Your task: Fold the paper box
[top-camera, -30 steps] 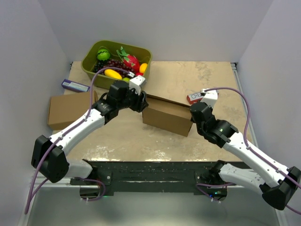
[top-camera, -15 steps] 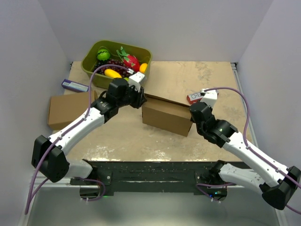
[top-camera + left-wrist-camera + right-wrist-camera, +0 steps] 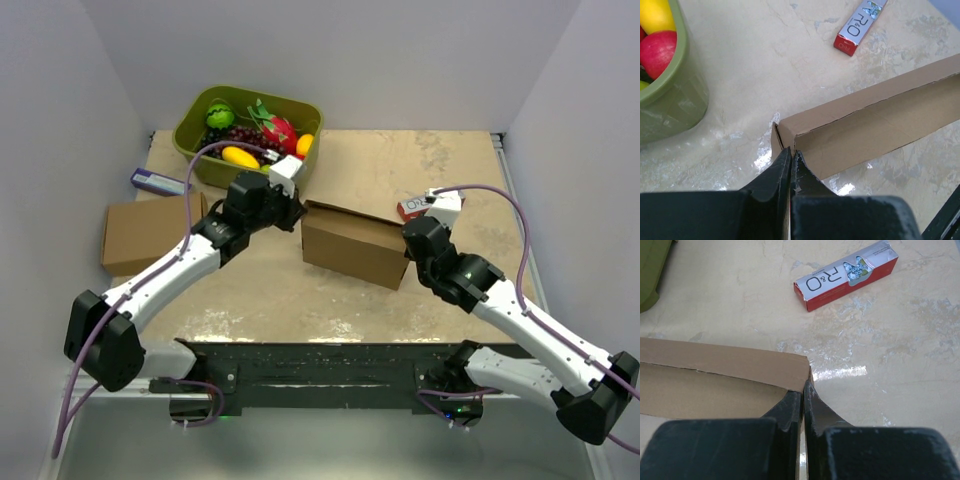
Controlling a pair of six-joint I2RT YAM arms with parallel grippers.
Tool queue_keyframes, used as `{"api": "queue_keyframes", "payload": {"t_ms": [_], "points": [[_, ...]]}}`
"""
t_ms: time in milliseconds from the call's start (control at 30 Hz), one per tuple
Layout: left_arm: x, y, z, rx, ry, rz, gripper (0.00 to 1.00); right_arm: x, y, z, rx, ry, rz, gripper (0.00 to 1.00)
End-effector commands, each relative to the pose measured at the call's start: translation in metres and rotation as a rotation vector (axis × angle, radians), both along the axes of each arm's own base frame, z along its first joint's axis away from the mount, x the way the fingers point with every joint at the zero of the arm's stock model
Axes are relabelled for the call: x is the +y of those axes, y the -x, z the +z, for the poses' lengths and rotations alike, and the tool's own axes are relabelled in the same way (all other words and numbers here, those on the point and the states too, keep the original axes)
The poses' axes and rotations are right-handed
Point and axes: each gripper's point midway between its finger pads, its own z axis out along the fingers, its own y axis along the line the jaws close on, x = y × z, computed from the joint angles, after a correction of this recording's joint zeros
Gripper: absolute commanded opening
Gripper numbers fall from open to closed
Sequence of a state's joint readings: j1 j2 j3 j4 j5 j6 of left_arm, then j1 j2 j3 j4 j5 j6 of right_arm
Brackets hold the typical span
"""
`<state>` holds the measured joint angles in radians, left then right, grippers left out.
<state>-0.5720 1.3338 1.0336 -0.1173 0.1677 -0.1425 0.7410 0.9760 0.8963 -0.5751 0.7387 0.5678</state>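
Now left hand (image 3: 791, 153) just closed onto paper box (image 3: 355, 245) left corner; right hand (image 3: 803, 390) pinches right corner. Both ends held, fold ready.

Red-white carton (image 3: 845, 276) reads "R&O" (small print illegible).

The brown cardboard mailer box (image 3: 352, 243) stands mid-surface. The left tool (image 3: 298, 212) is pinched on its far-left corner and the right tool (image 3: 411, 238) on its right end, so both ends are blocked. A green plastic tub of fruit (image 3: 188, 132) fills the far-left corner of the mottled tan surface (image 3: 400, 160). A second plain brown cardboard box (image 3: 150, 232) and a small blue-and-white packet (image 3: 160, 181) line the left edge. A red-and-white carton (image 3: 412, 208) lies just beyond the right tool. The far-right corner is bare, as is the near strip in front of the mailer.
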Motion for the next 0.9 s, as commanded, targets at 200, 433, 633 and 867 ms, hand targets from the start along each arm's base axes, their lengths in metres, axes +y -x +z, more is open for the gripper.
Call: {"api": "queue_keyframes", "payload": {"t_ms": [200, 433, 633, 867], "points": [[0.009, 0.034, -0.045, 0.097, 0.017, 0.024, 0.00, 0.019, 0.031, -0.059, 0.234, 0.016, 0.126, 0.00], [0.012, 0.049, -0.074, 0.151, -0.003, 0.033, 0.00, 0.020, 0.031, -0.061, 0.236, 0.014, 0.131, 0.00], [0.018, 0.053, -0.086, 0.169, -0.044, 0.083, 0.00, 0.023, 0.032, -0.058, 0.231, 0.000, 0.139, 0.00], [0.020, 0.052, -0.085, 0.174, -0.050, 0.095, 0.00, 0.024, 0.035, -0.032, 0.184, -0.061, 0.156, 0.33]]}}
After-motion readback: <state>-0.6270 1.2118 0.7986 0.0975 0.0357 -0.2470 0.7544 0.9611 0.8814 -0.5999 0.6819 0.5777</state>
